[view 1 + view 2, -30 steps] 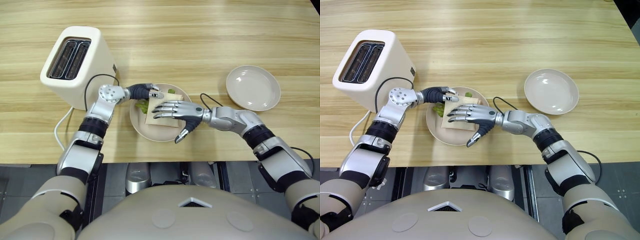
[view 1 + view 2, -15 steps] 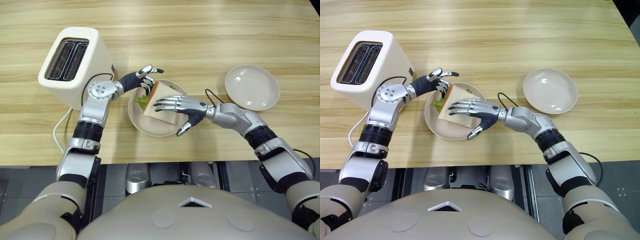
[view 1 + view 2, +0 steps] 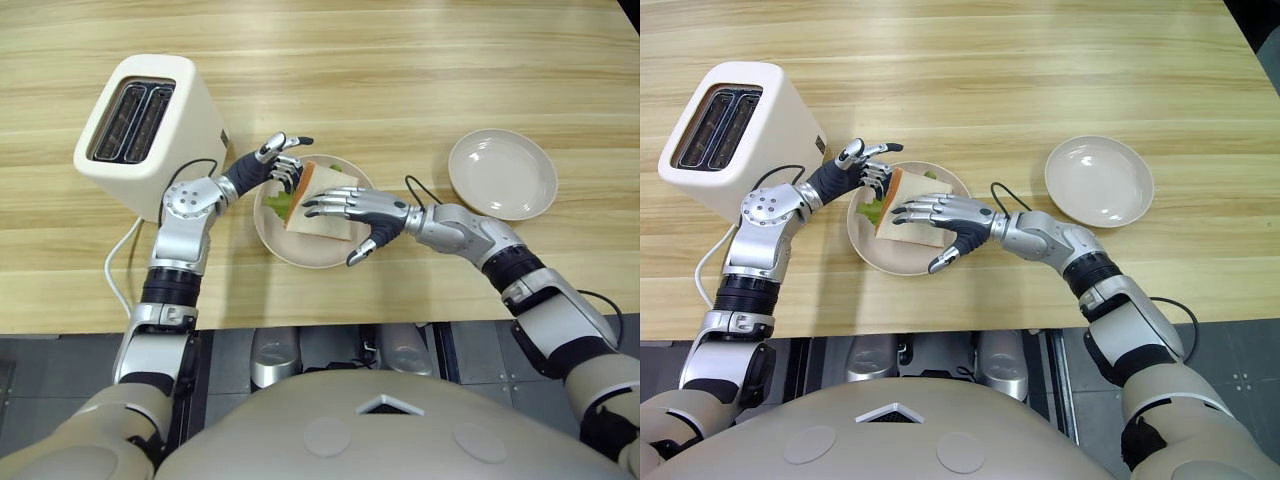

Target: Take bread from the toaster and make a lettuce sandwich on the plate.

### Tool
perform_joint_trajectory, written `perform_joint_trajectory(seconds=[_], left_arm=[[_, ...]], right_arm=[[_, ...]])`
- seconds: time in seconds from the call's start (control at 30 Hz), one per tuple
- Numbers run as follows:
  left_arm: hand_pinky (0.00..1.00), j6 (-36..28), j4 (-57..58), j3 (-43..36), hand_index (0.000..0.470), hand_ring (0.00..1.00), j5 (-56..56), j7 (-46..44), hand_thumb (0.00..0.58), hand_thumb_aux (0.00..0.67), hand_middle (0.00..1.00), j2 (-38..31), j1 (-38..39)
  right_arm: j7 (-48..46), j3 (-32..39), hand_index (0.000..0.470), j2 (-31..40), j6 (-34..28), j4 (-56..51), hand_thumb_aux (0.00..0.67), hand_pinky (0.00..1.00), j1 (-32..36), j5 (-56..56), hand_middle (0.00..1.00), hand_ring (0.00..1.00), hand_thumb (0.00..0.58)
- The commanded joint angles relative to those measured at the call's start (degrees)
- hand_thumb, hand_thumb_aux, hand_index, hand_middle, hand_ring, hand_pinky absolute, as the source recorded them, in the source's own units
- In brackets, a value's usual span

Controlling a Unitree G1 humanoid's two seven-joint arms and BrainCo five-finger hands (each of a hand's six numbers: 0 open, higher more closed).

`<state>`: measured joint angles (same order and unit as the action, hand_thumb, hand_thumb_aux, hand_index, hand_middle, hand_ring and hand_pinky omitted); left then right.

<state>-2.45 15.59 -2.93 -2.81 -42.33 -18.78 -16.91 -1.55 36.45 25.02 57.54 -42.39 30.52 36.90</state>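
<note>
A light wooden desk with long plank grain is seen from above. Toward its left edge, a white toaster is stood with its two dark slots facing up, and a white cord is run from it toward the near edge. A round beige plate is placed near the middle of the near edge. On it a slice of bread is laid over green lettuce, which shows at the slice's left side. The slice appears to be tilted, with its left edge raised on the leaves.

The left hand is held at the plate's far left rim, between the toaster and the bread. Its fingers are half open and bent, and nothing is grasped by them. Their tips are seen just beside the bread's upper left corner, above the lettuce; whether the slice is touched there cannot be told.

The right hand is stretched in from the right. Its fingers are laid out straight and flat across the top of the slice, pointing left, while the thumb is angled down over the plate's near rim. The bread is not gripped.

A second, empty plate is set well apart toward the right edge. A thin black cable is looped on the desk by the right wrist.
</note>
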Motion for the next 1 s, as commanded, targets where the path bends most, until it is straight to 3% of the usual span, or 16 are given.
perform_joint_trajectory(seconds=[0.03,0.07,0.1,0.13,0.17,0.3,0.4,0.67,0.77,0.8,0.83,0.87,0.9,0.97,1.0], left_arm=[[0.49,5.9,-9.6,-0.7,0.000,0.49,-0.9,2.0,0.000,0.000,0.49,1.5,-2.3],[0.49,7.8,-9.4,-0.6,0.000,0.49,2.0,5.2,0.000,0.000,0.49,1.1,-3.1],[0.36,9.8,-9.3,-0.3,0.000,0.36,5.5,9.2,0.000,0.000,0.36,0.6,-4.1],[0.03,11.5,-9.2,-0.1,0.000,0.03,8.9,13.2,0.000,0.000,0.03,0.0,-5.1],[0.00,13.1,-9.5,0.4,0.000,0.00,14.6,19.6,0.000,0.000,0.00,-1.2,-6.3],[0.00,14.7,-10.9,-0.5,0.000,0.00,31.9,36.2,0.000,0.000,0.00,-5.6,-8.1],[0.00,14.1,-10.5,-3.2,0.000,0.00,40.1,42.4,0.000,0.000,0.00,-7.3,-7.9],[0.00,15.9,-9.5,-5.5,0.000,0.00,35.8,40.9,0.000,0.000,0.00,-5.2,-6.8],[0.00,16.6,-9.7,-5.5,0.000,0.00,32.6,39.3,0.000,0.000,0.00,-4.4,-6.3],[0.00,17.0,-10.3,-5.5,0.000,0.00,32.0,39.0,0.000,0.000,0.00,-4.4,-5.8],[0.00,17.4,-10.8,-5.5,0.000,0.00,31.2,38.6,0.000,0.000,0.00,-4.4,-5.4],[0.00,17.6,-11.2,-5.4,0.000,0.00,30.2,38.0,0.000,0.000,0.00,-4.3,-5.0],[0.00,17.8,-11.7,-5.2,0.000,0.00,28.9,37.3,0.000,0.000,0.00,-4.2,-4.5],[0.00,17.4,-12.4,-4.4,0.000,0.00,26.1,36.0,0.000,0.000,0.00,-3.9,-3.2],[0.00,17.2,-12.6,-3.9,0.000,0.00,24.8,35.6,0.000,0.000,0.00,-3.7,-2.7]], right_arm=[[-2.7,3.5,0.000,0.4,-8.3,-12.1,0.000,0.00,-1.5,6.0,0.00,0.00,0.000],[-2.7,3.7,0.000,0.0,-8.1,-12.5,0.000,0.00,-1.4,5.9,0.00,0.00,0.000],[-2.6,3.8,0.000,-0.2,-8.0,-12.8,0.000,0.00,-1.3,5.9,0.00,0.00,0.000],[-2.5,4.0,0.000,-0.4,-7.9,-13.1,0.000,0.00,-1.2,6.1,0.00,0.00,0.000],[-2.4,4.0,0.000,-0.6,-7.7,-13.5,0.000,0.00,-1.1,6.0,0.00,0.00,0.000],[-2.1,4.2,0.000,-1.2,-7.2,-14.7,0.000,0.00,-0.8,6.0,0.00,0.00,0.000],[-2.0,4.1,0.000,-1.6,-6.8,-15.2,0.000,0.00,-0.7,5.8,0.00,0.00,0.000],[-2.5,3.6,0.000,-1.6,-6.8,-15.9,0.000,0.00,-0.9,5.3,0.00,0.00,0.000],[-6.7,2.7,0.000,-0.6,-7.5,-16.6,0.000,0.00,-1.6,3.0,0.00,0.00,0.000],[-10.0,2.1,0.155,0.2,-8.0,-16.6,0.226,0.00,-2.2,1.2,0.00,0.00,0.325],[-12.9,1.4,0.211,1.1,-8.6,-16.4,0.307,0.00,-2.7,-0.4,0.00,0.00,0.410],[-15.6,0.7,0.211,2.1,-9.3,-16.1,0.307,0.00,-3.2,-2.0,0.00,0.00,0.410],[-18.0,-0.1,0.265,3.0,-9.8,-15.4,0.386,0.00,-3.8,-3.6,0.00,0.00,0.476],[-22.6,-1.7,0.287,5.0,-11.1,-13.3,0.418,0.00,-5.2,-6.8,0.00,0.00,0.498],[-24.6,-2.3,0.334,6.0,-11.9,-11.9,0.486,0.00,-6.0,-8.0,0.00,0.00,0.536]])
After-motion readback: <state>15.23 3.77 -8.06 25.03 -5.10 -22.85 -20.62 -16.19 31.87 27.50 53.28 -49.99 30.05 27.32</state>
